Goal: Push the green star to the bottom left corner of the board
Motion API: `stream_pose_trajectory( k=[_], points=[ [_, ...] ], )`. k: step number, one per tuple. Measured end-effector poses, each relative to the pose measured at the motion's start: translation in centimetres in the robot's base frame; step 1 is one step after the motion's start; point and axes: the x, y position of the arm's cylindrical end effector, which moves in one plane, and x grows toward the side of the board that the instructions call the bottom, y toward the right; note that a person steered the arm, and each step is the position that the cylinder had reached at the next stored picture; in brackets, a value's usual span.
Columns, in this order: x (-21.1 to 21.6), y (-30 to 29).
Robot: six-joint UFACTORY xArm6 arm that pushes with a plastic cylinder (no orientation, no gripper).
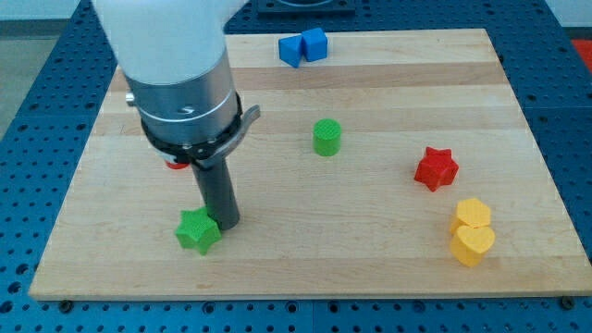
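So near the view's bottom you've got the green star, sitting on the wooden counter a fair bit in from the bottom left corner, with my tip touching it or just about, on its upper right side. That's roughly the right side to shove from, I'd say, since the corner lies down and to the left. No claw on this rig at all, just the rod, so nothing to be apart or clamped. Risk as I see it: the contact looks off-centre, so the star could spin and slip off the tip, or slide past the edge if the push runs long. Over at the view's right sit the yellow heart and another yellow block touching it, then the red star, well out of the way. Further back is the green cylinder, a bit of something red mostly hidden behind the arm, and two blue blocks together at the top edge. No brands or writing I can read anywhere.
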Motion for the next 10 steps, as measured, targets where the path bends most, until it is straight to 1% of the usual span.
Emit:
stream_pose_trajectory(
  k=[3,4,5,7,9,10],
  points=[
    [2.5,-5.1],
    [2.5,-3.4],
    [2.6,1.8],
    [7.4,-0.4],
    [7.1,-2.9],
    [5.9,-3.6]
  ],
)
